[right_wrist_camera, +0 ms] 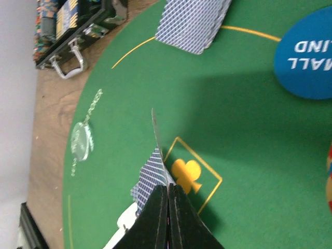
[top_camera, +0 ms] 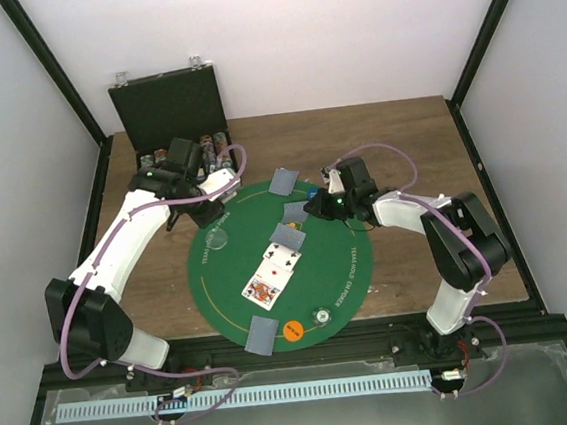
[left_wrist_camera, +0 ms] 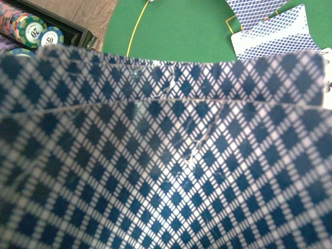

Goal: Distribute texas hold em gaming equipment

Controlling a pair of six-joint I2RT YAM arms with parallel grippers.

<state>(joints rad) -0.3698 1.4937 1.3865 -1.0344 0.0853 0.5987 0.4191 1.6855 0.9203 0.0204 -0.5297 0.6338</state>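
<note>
a round green felt mat (top_camera: 319, 269) lies on the wooden table (top_camera: 407, 140), with face-down cards (top_camera: 283, 180), three face-up cards (top_camera: 272, 274) and an orange disc (top_camera: 294, 330) spread over it. the right gripper (right_wrist_camera: 169, 189), fingers pressed together, pinches one card (right_wrist_camera: 157, 136) above the mat's middle, edge-on to its camera, long axis running straight out from the fingertips. blue-patterned card backs (left_wrist_camera: 166, 171) fill the left wrist view, so whether the left gripper (top_camera: 195, 209) is spread or closed cannot be told.

Green mat (top_camera: 321, 269), black case (top_camera: 168, 105)
</note>
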